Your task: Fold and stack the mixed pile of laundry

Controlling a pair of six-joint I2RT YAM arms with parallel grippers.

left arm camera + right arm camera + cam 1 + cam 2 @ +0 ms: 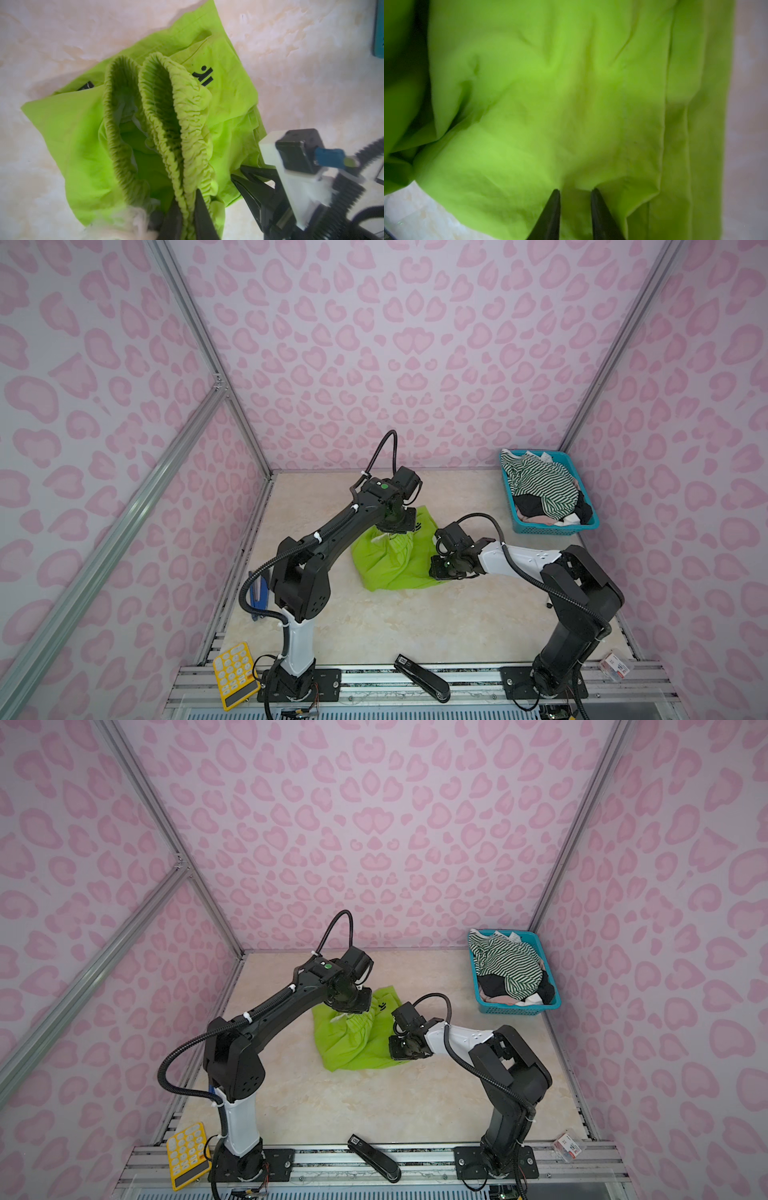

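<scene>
L gripper (186, 199) is nearly closed, its 2 fingers (204, 216) nipping the gathered elastic waistband (187, 124) of the lime-green shorts (386, 564). The band rises off the table (415, 622) to the tips; the rest of the cloth spreads flat below & ahead of them. R gripper (576, 192) is narrow too, w/ a puckered fold of the shorts' edge between its tips, not yet pinched. It sits near L gripper, shorts between them. Rest of the laundry pile, striped top (540, 485) uppermost, lies in the teal basket (557, 526), well beyond R gripper.
</scene>
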